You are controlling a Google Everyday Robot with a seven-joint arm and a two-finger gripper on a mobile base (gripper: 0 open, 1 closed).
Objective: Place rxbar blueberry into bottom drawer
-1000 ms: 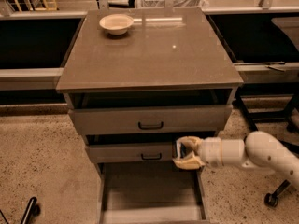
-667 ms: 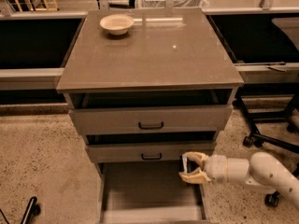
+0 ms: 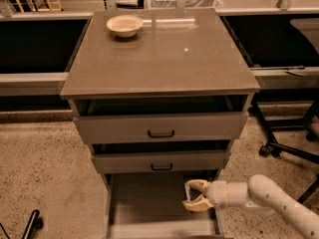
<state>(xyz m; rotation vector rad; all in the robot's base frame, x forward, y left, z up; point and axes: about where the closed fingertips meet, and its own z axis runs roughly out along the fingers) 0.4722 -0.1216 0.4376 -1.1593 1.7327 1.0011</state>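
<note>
one gripper [image 3: 189,194] hovers above the bottom drawer [image 3: 144,200], right side.

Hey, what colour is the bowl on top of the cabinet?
The bowl is cream, seen in the camera view; the pincer is over the bottom drawer.

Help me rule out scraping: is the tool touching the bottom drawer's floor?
Cannot tell. In the camera view the tool sits over the bottom drawer's right side; this downward angle shows neither gap nor contact.
</note>
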